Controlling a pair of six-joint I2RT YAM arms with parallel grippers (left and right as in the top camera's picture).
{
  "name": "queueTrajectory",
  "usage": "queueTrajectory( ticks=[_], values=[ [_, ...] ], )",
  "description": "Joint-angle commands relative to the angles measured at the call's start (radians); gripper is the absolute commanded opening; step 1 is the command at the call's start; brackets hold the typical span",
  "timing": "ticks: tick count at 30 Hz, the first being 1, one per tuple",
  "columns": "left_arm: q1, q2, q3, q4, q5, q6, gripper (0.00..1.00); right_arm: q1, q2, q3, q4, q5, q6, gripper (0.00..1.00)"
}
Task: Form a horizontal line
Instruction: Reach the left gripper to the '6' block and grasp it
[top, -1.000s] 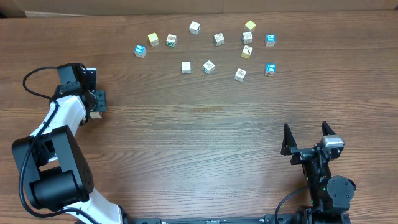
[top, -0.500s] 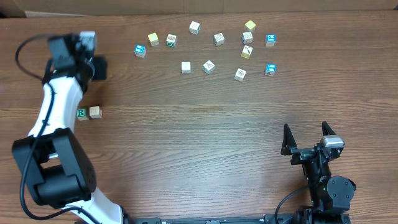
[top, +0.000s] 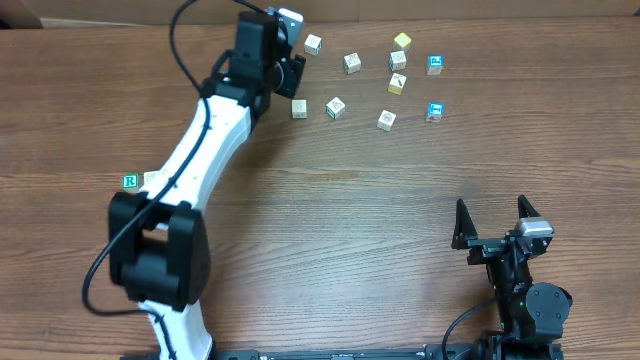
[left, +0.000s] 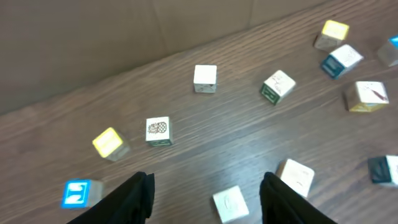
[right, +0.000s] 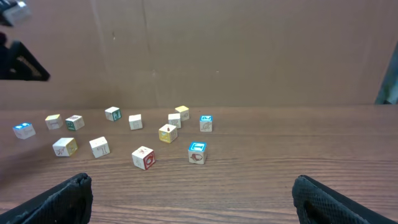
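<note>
A green "R" cube (top: 130, 181) and a pale cube (top: 151, 178) lie side by side at the table's left, a short row; my left arm partly covers the pale one. The left gripper (top: 292, 72) hangs open and empty over the scattered cubes at the back. In the left wrist view a pale cube (left: 231, 204) shows between its fingers (left: 134, 199), apart from both. Another pale cube (left: 295, 176) lies by the right finger. My right gripper (top: 492, 212) rests open and empty at the front right, its fingers (right: 62, 199) wide apart.
Loose cubes are spread along the back: white ones (top: 313, 44) (top: 336, 107) (top: 386, 120), yellow ones (top: 402, 41) (top: 397, 83), blue-faced ones (top: 435, 64) (top: 434, 111). A blue cube (left: 78, 193) and a yellow cube (left: 109, 142) lie under the left arm. A brown wall backs the table.
My left arm has swung from the left edge across to the back cluster, leaving the R cube and pale cube together. Its jaws stand wider. The right arm has not moved.
</note>
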Motion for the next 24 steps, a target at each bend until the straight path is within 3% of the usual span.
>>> queueTrajectory(
  ticks=[1, 7, 13, 24],
  values=[
    [0.016, 0.106, 0.083, -0.005, 0.013, -0.115, 0.49, -0.002, -0.006, -0.01, 0.004, 0.0, -0.005, 1.0],
    [-0.021, 0.287, 0.32, -0.123, 0.019, -0.155, 0.49, -0.002, -0.006, -0.01, 0.004, 0.0, -0.005, 1.0],
    [-0.078, 0.458, 0.599, -0.352, -0.004, -0.155, 0.5, -0.002, -0.006, -0.01, 0.004, 0.0, -0.005, 1.0],
    [-0.1, 0.507, 0.645, -0.499, -0.19, -0.333, 0.55, -0.002, -0.006, -0.01, 0.004, 0.0, -0.005, 1.0]
  ],
)
